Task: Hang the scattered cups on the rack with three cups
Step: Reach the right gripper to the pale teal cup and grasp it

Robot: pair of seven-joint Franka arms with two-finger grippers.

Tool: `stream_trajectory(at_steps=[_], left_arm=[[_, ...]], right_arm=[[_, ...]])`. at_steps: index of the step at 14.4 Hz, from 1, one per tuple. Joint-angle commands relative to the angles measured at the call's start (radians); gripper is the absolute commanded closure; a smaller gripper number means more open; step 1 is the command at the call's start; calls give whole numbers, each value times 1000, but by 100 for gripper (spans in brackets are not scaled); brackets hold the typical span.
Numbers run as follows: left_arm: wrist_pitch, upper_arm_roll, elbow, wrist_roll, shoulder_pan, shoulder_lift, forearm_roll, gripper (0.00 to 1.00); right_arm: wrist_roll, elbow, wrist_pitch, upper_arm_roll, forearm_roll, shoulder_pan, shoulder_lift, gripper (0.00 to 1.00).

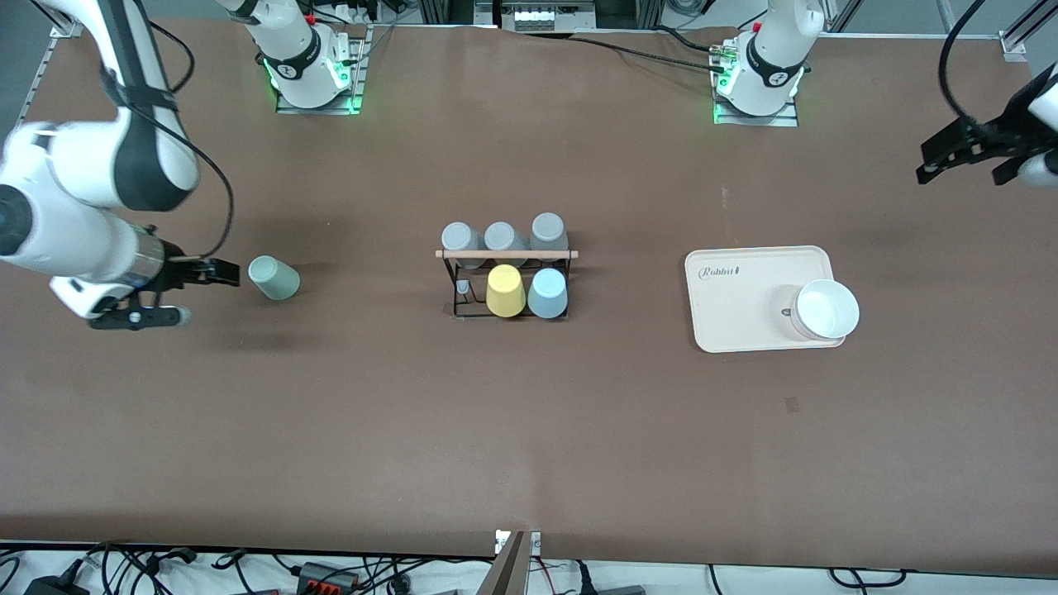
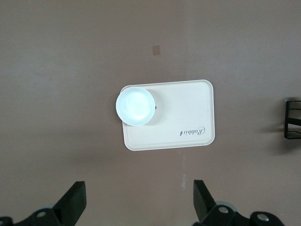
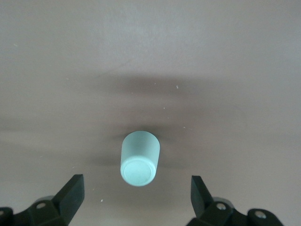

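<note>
From the front, the rack point(image 1: 506, 277) stands mid-table holding five upturned cups: three grey, one yellow, one light blue cup point(image 1: 547, 293). The mint cup point(image 1: 274, 278) sits on bare table toward the right arm's end, just beside the right gripper point(image 1: 198, 291).

The left wrist view shows the left gripper point(image 2: 137, 200) spread wide, empty, above a cream tray point(image 2: 188, 117) with one white cup point(image 2: 136, 105).

The right wrist view shows wide-apart, empty fingers point(image 3: 71, 194) flanking the mint cup.

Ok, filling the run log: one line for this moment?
right gripper: open beside mint cup | left gripper: open, waiting above tray | rack: five cups
</note>
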Motion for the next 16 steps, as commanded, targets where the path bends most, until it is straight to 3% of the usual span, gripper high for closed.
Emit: stream_trajectory(at_steps=[1,9,16], left_arm=[[-31,1,33,5,0,-2,12,0],[-51,7,75,4,3,60,-16,0],[-68,5,76,5,6,90,-19,0]], right_arm=[[11,-87,98,-1,1,15,5,0],[31,-193,267,0,4,13,101,0],[85,-247,272,0,4,15,102,0]])
